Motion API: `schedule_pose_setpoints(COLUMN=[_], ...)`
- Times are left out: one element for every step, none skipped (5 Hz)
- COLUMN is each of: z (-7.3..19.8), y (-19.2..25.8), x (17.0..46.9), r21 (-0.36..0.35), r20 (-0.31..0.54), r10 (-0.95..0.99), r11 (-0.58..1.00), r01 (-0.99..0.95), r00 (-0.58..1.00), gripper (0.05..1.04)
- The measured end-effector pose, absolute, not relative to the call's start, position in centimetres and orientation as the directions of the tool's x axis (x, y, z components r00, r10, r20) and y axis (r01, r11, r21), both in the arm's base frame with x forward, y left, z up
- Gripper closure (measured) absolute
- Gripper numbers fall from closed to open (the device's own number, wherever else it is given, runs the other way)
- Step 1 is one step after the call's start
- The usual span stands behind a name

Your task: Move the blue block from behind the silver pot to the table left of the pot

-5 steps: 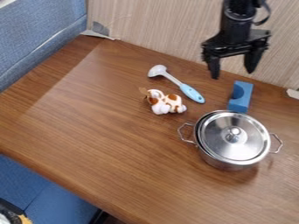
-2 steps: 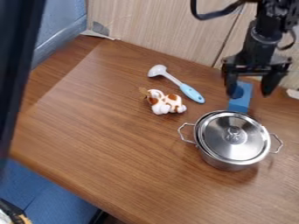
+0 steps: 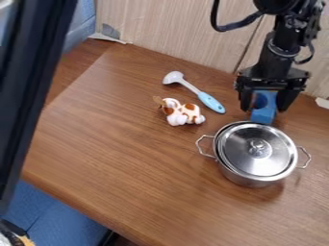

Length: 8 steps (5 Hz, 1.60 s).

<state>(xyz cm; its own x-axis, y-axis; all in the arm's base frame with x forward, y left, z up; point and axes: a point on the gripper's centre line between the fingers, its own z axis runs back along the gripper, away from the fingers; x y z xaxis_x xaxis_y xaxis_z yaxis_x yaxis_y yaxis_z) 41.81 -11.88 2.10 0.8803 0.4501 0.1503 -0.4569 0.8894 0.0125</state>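
We are seeing a solid blue block (image 3: 263, 116), oblong with straight edges and a rounded notch cut into its left side, and it is looking whole. It is lying on the brown wooden counter (image 3: 147, 168), with its long side running away from us. Its near end is sitting just beyond the lidded steel pot (image 3: 247, 179), and the pincer (image 3: 264, 108) is straddling its far part.

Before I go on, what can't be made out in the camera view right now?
All in the camera view:
- Block: upper end hidden behind the gripper; whether it is gripped, I can't tell.
- Pot: inside hidden by the lid.
- Dark bar: cut off by the left edge.
- Toy: face too small and blurred.
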Motion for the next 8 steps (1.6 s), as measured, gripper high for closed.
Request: schedule_pose_setpoints(z=[1.5, 1.0, 1.0, 1.1, 1.5, 5.0, 9.5, 11.3], y=[-11.8, -11.7, -11.7, -11.8, -11.9, -10.7, -7.9, -4.3], x=[42.0, 42.0, 42.0, 42.0, 42.1, 42.9, 42.3, 39.8], r21=[0.015, 0.023, 0.023, 0.023, 0.010, -0.050, -0.144, -0.179], r20=[0.159, 0.162, 0.166, 0.166, 0.151, 0.191, 0.236, 0.240], r10=[0.461, 0.463, 0.467, 0.468, 0.485, 0.528, 0.592, 0.663], r11=[0.883, 0.881, 0.879, 0.878, 0.871, 0.847, 0.805, 0.748], r01=[-0.469, -0.473, -0.477, -0.478, -0.492, -0.529, -0.575, -0.639], r00=[0.873, 0.871, 0.869, 0.868, 0.862, 0.828, 0.770, 0.709], gripper=[0.419, 0.717, 0.773, 0.773, 0.773, 0.773, 0.773, 0.773])
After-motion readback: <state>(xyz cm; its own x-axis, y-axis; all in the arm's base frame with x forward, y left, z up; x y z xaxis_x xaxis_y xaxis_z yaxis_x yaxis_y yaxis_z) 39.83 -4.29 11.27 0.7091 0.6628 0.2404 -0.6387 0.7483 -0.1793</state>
